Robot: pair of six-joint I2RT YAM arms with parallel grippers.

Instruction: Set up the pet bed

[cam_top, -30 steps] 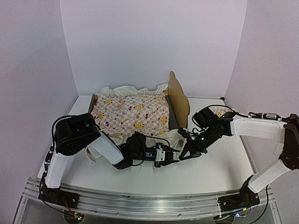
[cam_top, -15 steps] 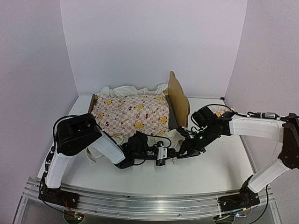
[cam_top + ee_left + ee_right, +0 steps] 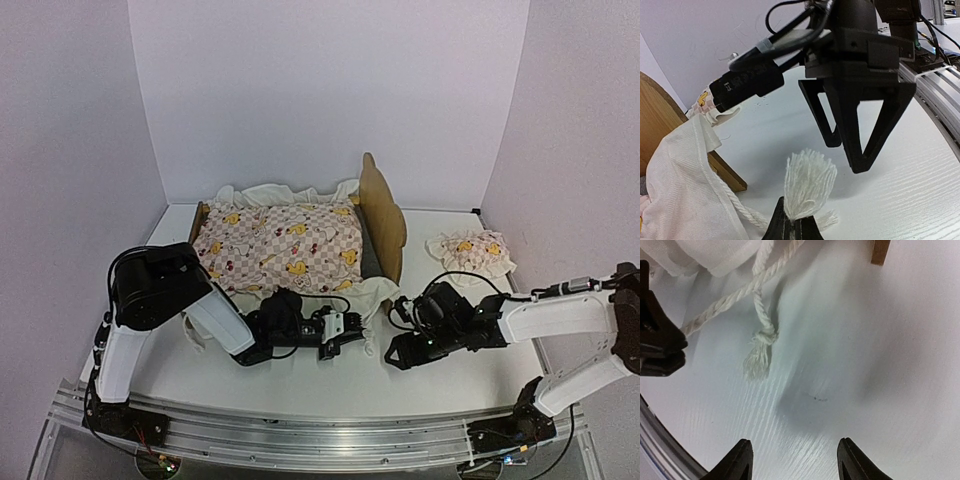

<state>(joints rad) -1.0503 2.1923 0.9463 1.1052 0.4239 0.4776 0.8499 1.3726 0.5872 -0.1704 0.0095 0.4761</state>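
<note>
Withdrew right gripper (image 3: pixel 794 440) from the bed's corner toward the near edge, jaws spread, nothing held. Clamped left gripper (image 3: pixel 792 227) tight on the frayed tassel (image 3: pixel 809 182) of a cord (image 3: pixel 740 207). Followed it to white fabric (image 3: pixel 680 175) hanging off the pet bed (image 3: pixel 382 215), back-centre on the table (image 3: pixel 300 385). Risked, with a hard pull, dragging the quilt (image 3: pixel 280 240) askew or losing the thin tassel.

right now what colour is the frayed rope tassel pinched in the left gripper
White; the frayed rope tassel shows best in the left wrist view.
</note>
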